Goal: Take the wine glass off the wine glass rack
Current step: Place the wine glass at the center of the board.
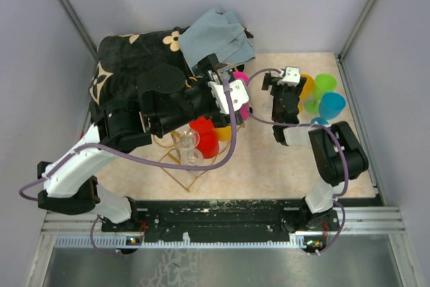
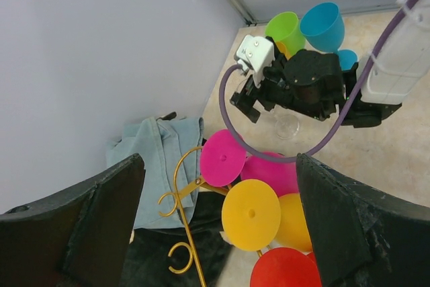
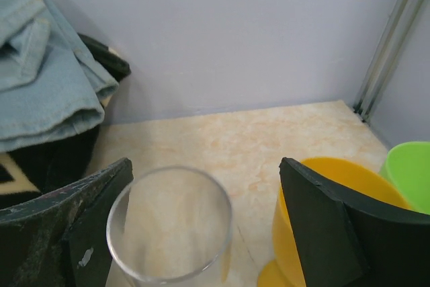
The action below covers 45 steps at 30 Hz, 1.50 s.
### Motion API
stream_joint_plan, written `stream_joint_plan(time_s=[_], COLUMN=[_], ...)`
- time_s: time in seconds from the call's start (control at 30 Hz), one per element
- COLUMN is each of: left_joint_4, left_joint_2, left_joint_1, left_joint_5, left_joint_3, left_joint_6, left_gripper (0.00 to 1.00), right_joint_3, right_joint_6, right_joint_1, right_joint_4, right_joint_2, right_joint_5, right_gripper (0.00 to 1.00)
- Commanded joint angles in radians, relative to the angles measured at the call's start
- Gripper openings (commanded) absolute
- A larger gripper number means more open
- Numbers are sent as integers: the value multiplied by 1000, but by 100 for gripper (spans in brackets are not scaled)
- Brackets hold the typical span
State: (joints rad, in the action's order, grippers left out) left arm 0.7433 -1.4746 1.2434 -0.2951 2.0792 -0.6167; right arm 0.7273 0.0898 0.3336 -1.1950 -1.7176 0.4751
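Clear, glossy-smooth wine glass [image 3: 169, 225]

clear wine glass [image 3: 170, 228] upright, gold rack [image 2: 195, 185] apart

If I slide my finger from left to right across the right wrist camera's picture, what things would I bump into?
Blue cloth → clear glass → yellow glass → green glass.

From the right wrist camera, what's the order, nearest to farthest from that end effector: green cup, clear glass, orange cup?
1. Clear glass, between the fingers.
2. Orange cup, just right of them.
3. Green cup, far right edge.
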Motion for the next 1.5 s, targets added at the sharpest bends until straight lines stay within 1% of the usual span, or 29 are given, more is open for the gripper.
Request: stream_joint_plan(time_s=[0.0, 0.17, 0.33, 0.47, 0.53, 0.6, 0.7, 0.77, 0.97, 1.03, 1.1, 1.17, 1.23, 1.33, 1.4, 1.47], left_joint_4=[-17, -23, -37, -45, -50, -48, -27, -12, -31, -30, -29, -29, -34, -54, -80, -107], left_joint_2=[24, 28, 35, 40, 41, 45, 59, 80, 195, 226, 247, 252, 237, 181, 142, 112], left_joint_1=[-3, -2, -3, -18, -52, -125, -311, -429, -699, -790, -893, -1006, -1118, -1266, -1316, -1333], left_joint_5=[1, -3, -18, -32, -28, 8, 123, 190, 337, 403, 496, 625, 763, 987, 1092, 1136], left_joint_3=[18, 26, 26, 53, 72, 90, 102, 76, -139, -201, -255, -301, -328, -345, -342, -334], left_joint_6=[13, 5, -3, 11, 26, 63, 178, 260, 485, 571, 660, 752, 843, 976, 1038, 1074], left_gripper=[98, 98, 98, 98, 99, 99, 99, 99, 99, 99, 99, 100, 100, 100, 100, 100], right_joint_3=[17, 56, 100, 189, 270, 376, 526, 623, 930, 992, 1002, 967, 917, 816, 767, 734], right_joint_6=[12, 50, 38, 13, -7, -62, -152, -197, -432, -518, -606, -695, -784, -916, -981, -1033], right_joint_1=[7, 5, 5, 5, 5, 5, 6, 5, 5, 5, 6, 5, 5, 3, 4, 3], right_joint_4=[49, 149, 279, 509, 669, 894, 1173, 1338, 1817, 1917, 1960, 1946, 1899, 1770, 1696, 1646], right_joint_2=[164, 249, 354, 459, 503, 539, 567, 576, 565, 563, 569, 581, 593, 609, 606, 597], right_joint_5=[5, -1, 14, 30, 38, 41, 12, -20, -172, -252, -355, -459, -557, -663, -706, -733], right_gripper=[90, 91, 91, 92, 92, 92, 93, 93, 93, 94, 94, 94, 94, 94, 95, 95])
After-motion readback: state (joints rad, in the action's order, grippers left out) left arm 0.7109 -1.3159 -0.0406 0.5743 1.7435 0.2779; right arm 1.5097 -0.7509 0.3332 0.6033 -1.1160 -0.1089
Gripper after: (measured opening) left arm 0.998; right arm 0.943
